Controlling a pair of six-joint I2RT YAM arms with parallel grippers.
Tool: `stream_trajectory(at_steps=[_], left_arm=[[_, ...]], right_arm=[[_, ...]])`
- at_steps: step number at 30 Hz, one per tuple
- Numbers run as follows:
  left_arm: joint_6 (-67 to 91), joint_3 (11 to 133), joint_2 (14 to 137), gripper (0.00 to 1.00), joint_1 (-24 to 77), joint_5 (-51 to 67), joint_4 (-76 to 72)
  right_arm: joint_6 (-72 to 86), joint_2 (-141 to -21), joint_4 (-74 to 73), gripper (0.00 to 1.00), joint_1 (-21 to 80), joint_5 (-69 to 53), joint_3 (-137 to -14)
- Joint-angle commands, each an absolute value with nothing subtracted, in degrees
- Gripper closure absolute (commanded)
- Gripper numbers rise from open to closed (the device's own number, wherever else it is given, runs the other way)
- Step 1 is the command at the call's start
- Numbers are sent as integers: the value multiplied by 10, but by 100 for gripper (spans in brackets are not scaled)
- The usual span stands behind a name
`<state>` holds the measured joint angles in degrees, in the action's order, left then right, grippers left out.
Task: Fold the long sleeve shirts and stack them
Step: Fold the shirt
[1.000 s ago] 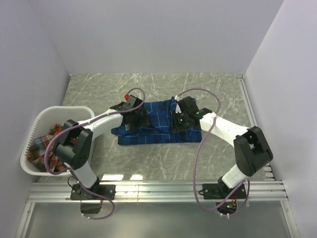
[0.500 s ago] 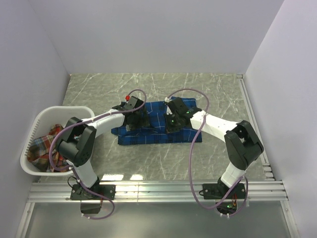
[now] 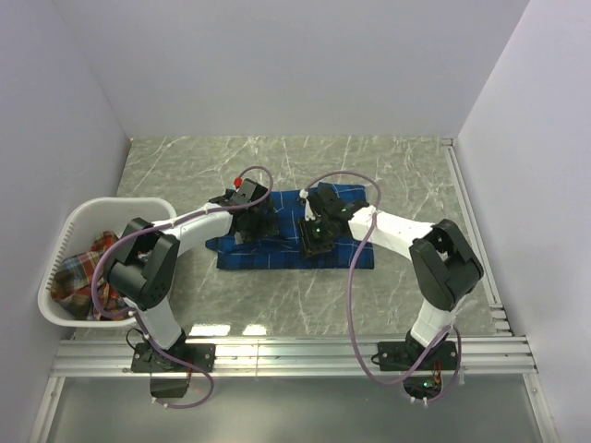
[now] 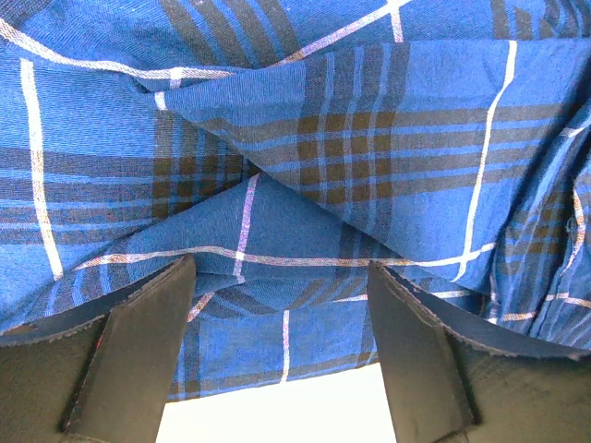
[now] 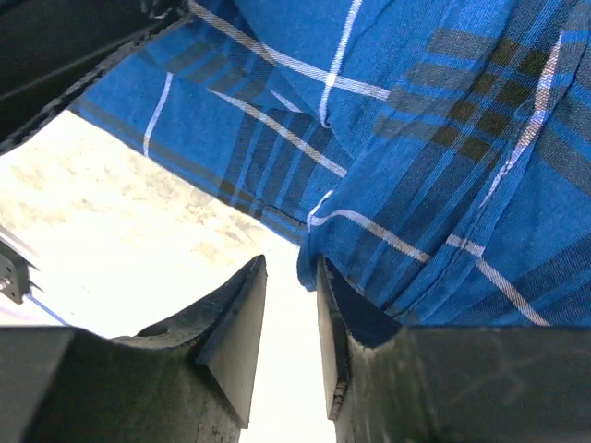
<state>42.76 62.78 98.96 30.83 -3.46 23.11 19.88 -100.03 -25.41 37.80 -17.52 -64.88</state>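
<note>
A royal blue plaid long sleeve shirt (image 3: 277, 255) lies partly folded in the middle of the table. My left gripper (image 3: 257, 224) rests low on its left half; in the left wrist view the left gripper (image 4: 282, 337) is wide open, with wrinkled blue cloth (image 4: 369, 138) under and between its fingers. My right gripper (image 3: 311, 242) sits over the shirt's middle. In the right wrist view the right gripper (image 5: 291, 305) stands slightly open with nothing between its fingers, and a fold of the blue shirt (image 5: 443, 138) drapes against the outside of its right finger. A red-orange plaid shirt (image 3: 78, 272) lies crumpled in the basket.
A white plastic laundry basket (image 3: 120, 205) stands at the table's left edge beside the left arm. Grey walls close off the left, back and right. A metal rail (image 3: 295, 355) runs along the near edge by the arm bases.
The right gripper travelled left across the blue shirt, shut briefly, then parted its jaws and let go of the cloth. The shirt's right part lies about where it did. The left gripper stayed open in place.
</note>
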Motion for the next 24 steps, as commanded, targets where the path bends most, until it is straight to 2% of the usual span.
stream_trajectory(at_steps=[1,7,13,18,23,24], left_arm=[[432,635,979,19,308,-38,223],[420,642,952,19,308,-57,230],[413,656,926,19,308,-64,237],[398,667,905,18,320,-77,243],[376,685,898,18,351,-94,236],[362,689,897,18,365,-94,232]], right_arm=[[185,-943,-265,63,379,-164,-677],[194,-897,-265,65,320,-140,-645],[206,-946,-229,65,287,-184,-592],[203,-999,-247,65,287,-191,-597],[207,-931,-260,64,268,-162,-606],[207,-915,-265,61,260,-155,-608]])
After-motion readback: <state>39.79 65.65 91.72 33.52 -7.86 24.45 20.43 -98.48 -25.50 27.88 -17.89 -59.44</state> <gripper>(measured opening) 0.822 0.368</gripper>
